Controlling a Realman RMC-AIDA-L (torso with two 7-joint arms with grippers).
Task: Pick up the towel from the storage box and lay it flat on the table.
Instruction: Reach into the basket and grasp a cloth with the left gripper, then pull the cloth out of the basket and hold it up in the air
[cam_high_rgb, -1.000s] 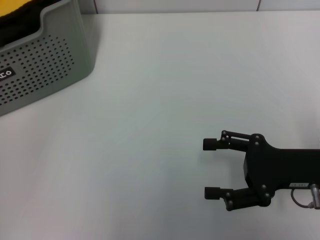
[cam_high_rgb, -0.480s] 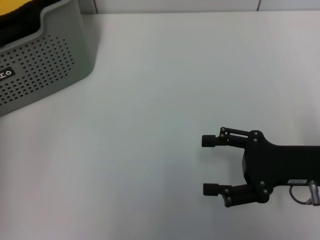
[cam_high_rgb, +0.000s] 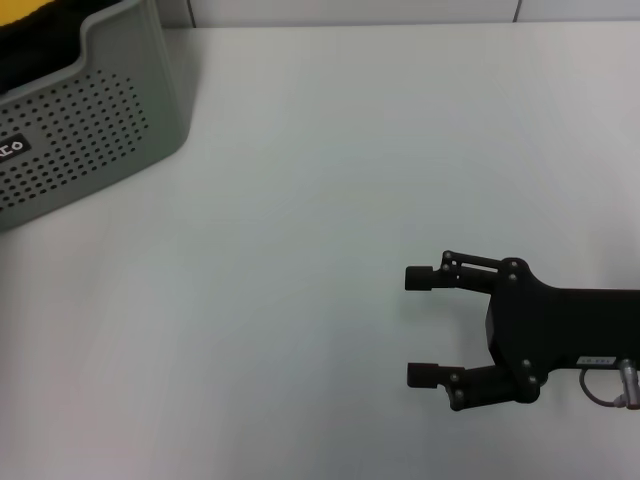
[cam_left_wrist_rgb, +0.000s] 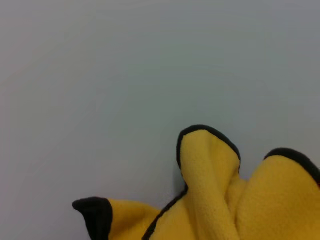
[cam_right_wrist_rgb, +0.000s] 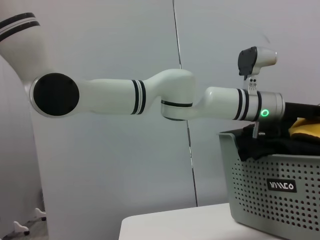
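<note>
The light grey storage box (cam_high_rgb: 90, 140) stands at the table's (cam_high_rgb: 330, 150) far left corner. A yellow towel with black edging (cam_high_rgb: 20, 12) lies bunched inside it. The towel fills the lower part of the left wrist view (cam_left_wrist_rgb: 215, 200). In the right wrist view, my left arm (cam_right_wrist_rgb: 225, 102) reaches over the box (cam_right_wrist_rgb: 280, 200), and its gripper end is down at the towel (cam_right_wrist_rgb: 306, 125). My right gripper (cam_high_rgb: 418, 326) is open and empty, low over the table at the near right, far from the box.
A black label with white letters (cam_high_rgb: 10, 148) is on the box's front wall. A pale wall with a vertical seam (cam_right_wrist_rgb: 182, 75) stands behind the table. Bare tabletop lies between the box and my right gripper.
My right gripper has shifted very slightly and stays open. The box and towel look the same.
</note>
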